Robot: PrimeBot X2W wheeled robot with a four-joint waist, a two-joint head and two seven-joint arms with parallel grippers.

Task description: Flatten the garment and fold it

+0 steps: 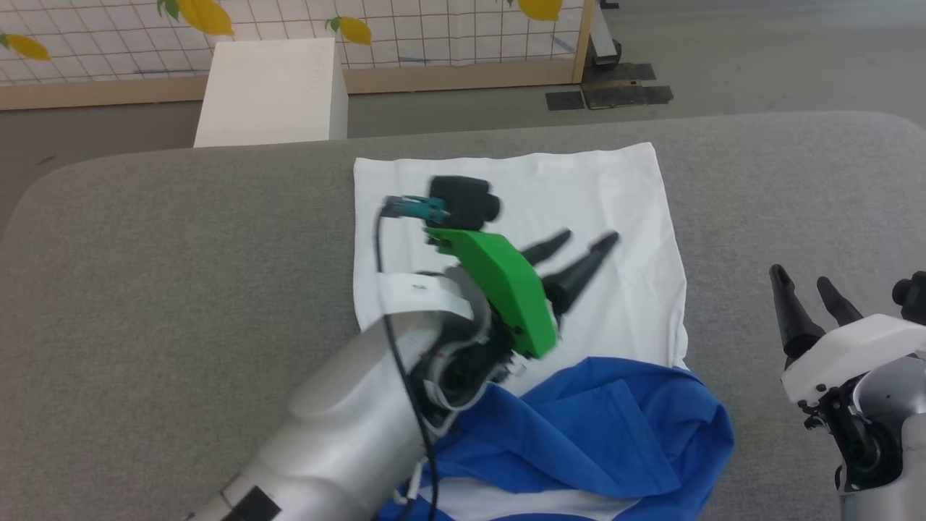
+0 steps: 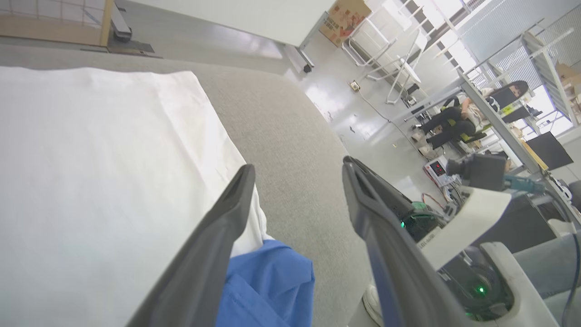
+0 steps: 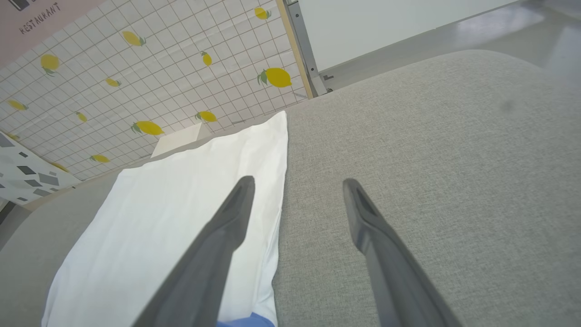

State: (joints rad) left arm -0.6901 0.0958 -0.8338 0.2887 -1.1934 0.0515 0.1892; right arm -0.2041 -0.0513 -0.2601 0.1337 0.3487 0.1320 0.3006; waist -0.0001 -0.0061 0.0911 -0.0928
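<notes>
The garment [image 1: 608, 195] lies on the grey table, its white body spread flat toward the far side and its blue sleeves [image 1: 600, 427] bunched in a heap at the near end. My left gripper [image 1: 587, 239] hovers over the white body with its fingers apart and nothing between them. In the left wrist view the white cloth [image 2: 100, 172] fills the left and a blue fold [image 2: 268, 290] lies under the open left gripper [image 2: 297, 169]. My right gripper [image 1: 803, 275] stands open off the garment's right edge, over bare table; its wrist view shows the white cloth [image 3: 181, 204] to the left of the open right gripper [image 3: 297, 180].
The grey padded table [image 1: 145, 253] stretches wide to the left and right of the garment. A white box [image 1: 271, 90] stands on the floor behind the table, before a tiled wall panel with lemons. A seated person [image 2: 454, 122] is far off in the left wrist view.
</notes>
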